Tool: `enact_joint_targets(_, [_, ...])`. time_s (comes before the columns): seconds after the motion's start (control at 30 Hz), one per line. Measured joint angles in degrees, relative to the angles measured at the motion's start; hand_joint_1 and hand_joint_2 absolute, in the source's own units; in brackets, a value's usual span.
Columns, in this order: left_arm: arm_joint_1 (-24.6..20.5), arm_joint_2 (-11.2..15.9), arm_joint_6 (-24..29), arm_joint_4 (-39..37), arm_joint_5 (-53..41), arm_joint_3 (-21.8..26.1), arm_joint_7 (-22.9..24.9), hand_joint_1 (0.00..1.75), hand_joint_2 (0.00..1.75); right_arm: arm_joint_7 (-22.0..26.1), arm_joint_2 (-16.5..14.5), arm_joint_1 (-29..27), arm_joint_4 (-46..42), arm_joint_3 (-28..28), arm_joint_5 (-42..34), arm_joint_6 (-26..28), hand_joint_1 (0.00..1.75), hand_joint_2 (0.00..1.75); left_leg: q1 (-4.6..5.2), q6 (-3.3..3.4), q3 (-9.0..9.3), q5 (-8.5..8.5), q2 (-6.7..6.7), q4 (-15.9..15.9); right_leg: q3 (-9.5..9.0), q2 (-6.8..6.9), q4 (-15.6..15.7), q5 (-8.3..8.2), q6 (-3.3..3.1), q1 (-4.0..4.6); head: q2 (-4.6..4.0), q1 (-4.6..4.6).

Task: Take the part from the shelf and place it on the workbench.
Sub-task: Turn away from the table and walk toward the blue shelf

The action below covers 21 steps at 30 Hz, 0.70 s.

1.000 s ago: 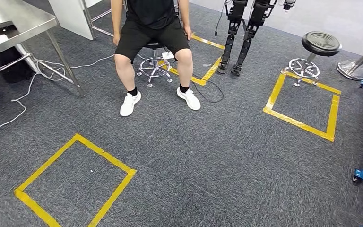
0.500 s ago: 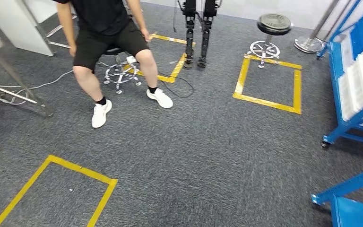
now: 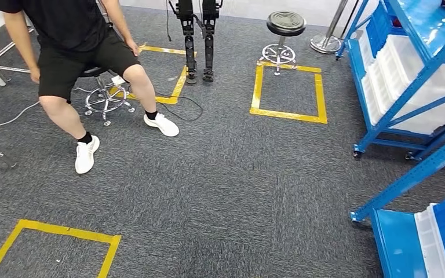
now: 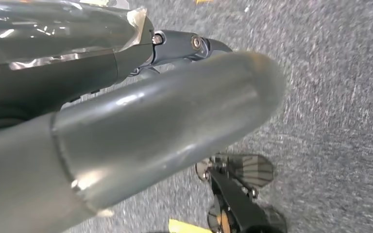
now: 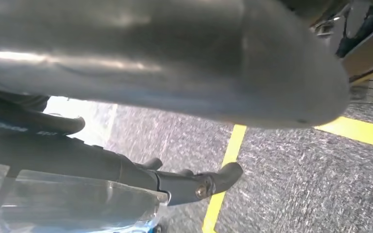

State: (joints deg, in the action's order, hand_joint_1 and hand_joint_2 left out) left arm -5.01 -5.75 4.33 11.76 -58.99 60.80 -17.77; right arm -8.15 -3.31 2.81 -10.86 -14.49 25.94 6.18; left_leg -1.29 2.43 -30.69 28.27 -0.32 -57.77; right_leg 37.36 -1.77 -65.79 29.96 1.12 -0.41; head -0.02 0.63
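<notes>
Start at your left hand (image 4: 141, 131): the wrist view shows a thick grey thumb across the picture with a darker finger (image 4: 184, 46) lying straight alongside it, nothing between them, the hand hanging over grey carpet (image 4: 340, 73). Your right hand (image 5: 175, 63) looks the same: thumb (image 5: 252, 63) extended, a dark finger (image 5: 194, 182) stretched out below it, no object in it, with yellow floor tape (image 5: 226, 165) beneath.

Further out, the head view puts the blue shelf (image 3: 394, 110) on your right, its levels carrying white and blue bins (image 3: 391, 72); you cannot tell which bin holds the part. A second blue rack (image 3: 417, 237) sits nearer, at the lower right. A person (image 3: 75, 52) sits on a stool (image 3: 101, 95) on the left, well apart from the shelf. A black round-seated stool (image 3: 284, 26) stands just behind a yellow taped square (image 3: 290, 92).
</notes>
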Motion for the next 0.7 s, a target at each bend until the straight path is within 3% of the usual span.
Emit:
enact_joint_targets(0.07, [0.0,0.0,0.0,0.0,0.0,0.0,0.0,0.00,0.00,0.0,0.0,0.1,0.0,0.0,0.0,0.0,0.00,0.00,0.15,0.07,-0.03,0.09,1.66,0.0,3.64,0.95,-7.0,2.70,0.20,-0.39,-0.01,0.07])
enact_joint_targets(0.13, [0.0,0.0,0.0,0.0,0.0,0.0,0.0,0.00,0.00,0.0,0.0,0.0,0.0,0.0,0.0,0.0,0.00,0.00,0.17,-0.03,0.00,0.21,2.94,0.0,4.52,1.19,-8.9,2.88,1.00,-0.77,0.00,0.07])
enact_joint_targets(0.2, [0.0,0.0,0.0,0.0,0.0,0.0,0.0,0.00,0.00,0.0,0.0,-0.1,0.0,0.0,0.0,0.0,0.00,0.00,0.08,-0.31,0.22,0.39,3.92,0.0,1.52,1.95,-3.5,0.66,2.07,-1.14,0.00,0.10])
enact_joint_targets(0.27, [0.0,-0.1,0.1,0.0,-0.1,0.0,0.0,0.00,0.00,0.0,0.0,-0.1,0.0,0.0,0.1,0.0,0.00,0.00,0.17,-0.85,0.65,0.73,4.88,-0.1,-2.51,4.51,3.8,-1.86,2.72,-1.38,0.00,0.17])
enact_joint_targets(0.33, [0.0,0.0,0.3,0.0,-0.1,0.0,0.0,0.00,0.00,0.0,-0.2,0.1,0.0,0.0,0.3,0.0,0.00,0.00,0.44,-1.62,1.27,1.18,5.80,0.0,-4.25,6.53,6.9,-2.99,2.18,-1.02,-0.01,0.15])
enact_joint_targets(0.37, [0.0,0.0,0.4,0.0,-0.2,0.0,0.0,0.00,0.00,0.0,-0.3,0.2,0.0,0.0,0.3,0.0,0.00,0.00,0.54,-1.98,1.60,1.36,6.32,0.1,-4.16,6.72,7.0,-3.11,1.70,-0.73,-0.01,0.12])
enact_joint_targets(0.43, [-0.2,-0.1,0.6,0.0,-0.3,0.0,0.0,0.00,0.00,0.0,-0.2,0.2,0.0,0.0,0.6,0.0,0.00,0.00,0.29,-2.67,2.23,1.64,7.10,0.4,-4.07,5.37,7.2,-3.20,0.76,-0.77,0.00,0.02])
enact_joint_targets(0.5, [-0.3,-0.2,0.9,0.0,-0.4,-0.1,0.0,0.00,0.00,0.0,-0.1,0.2,0.0,0.0,0.7,0.0,0.00,0.00,-0.11,-3.21,1.80,3.31,5.12,-1.4,-4.38,3.98,7.4,-3.41,-0.13,-1.19,0.01,-0.25])
enact_joint_targets(0.53, [-0.3,-0.2,1.0,0.0,-0.5,-0.1,0.0,0.00,0.00,0.0,0.0,0.2,0.0,0.0,0.7,0.0,0.00,0.00,-0.26,-3.31,0.59,5.10,3.40,-4.2,-4.58,3.33,7.6,-3.56,-0.71,-1.34,0.01,-0.41])
enact_joint_targets(0.57, [-0.2,-0.2,1.1,0.0,-0.5,-0.1,0.0,0.00,0.00,0.0,0.0,0.2,0.0,0.0,0.8,0.0,0.00,0.00,-0.28,-3.23,-1.28,7.22,1.79,-8.2,-4.53,2.63,7.5,-3.61,-1.12,-1.05,0.00,-0.53])
enact_joint_targets(0.63, [0.1,-0.3,1.2,0.0,-0.6,-0.1,0.1,0.00,0.00,0.0,0.0,0.1,0.0,0.0,1.0,0.0,0.00,0.00,-0.29,-3.05,-5.21,10.13,0.45,-15.7,-4.45,1.08,7.5,-3.68,-1.80,-0.45,-0.01,-0.56])
enact_joint_targets(0.67, [0.2,-0.3,1.3,0.0,-0.7,-0.1,0.1,0.00,0.00,0.0,0.0,0.1,0.0,0.0,1.1,0.0,0.00,0.00,-0.30,-2.96,-6.21,9.95,0.24,-17.1,-4.48,0.21,7.5,-3.69,-1.87,-0.26,-0.01,-0.55])
enact_joint_targets(0.7, [0.2,-0.3,1.4,0.0,-0.7,-0.1,0.1,0.00,0.00,-0.1,0.0,0.0,0.0,0.0,1.2,0.0,0.00,0.00,-0.31,-2.83,-6.13,8.55,0.12,-16.2,-4.56,-0.65,7.5,-3.70,-1.91,-0.15,-0.01,-0.55])
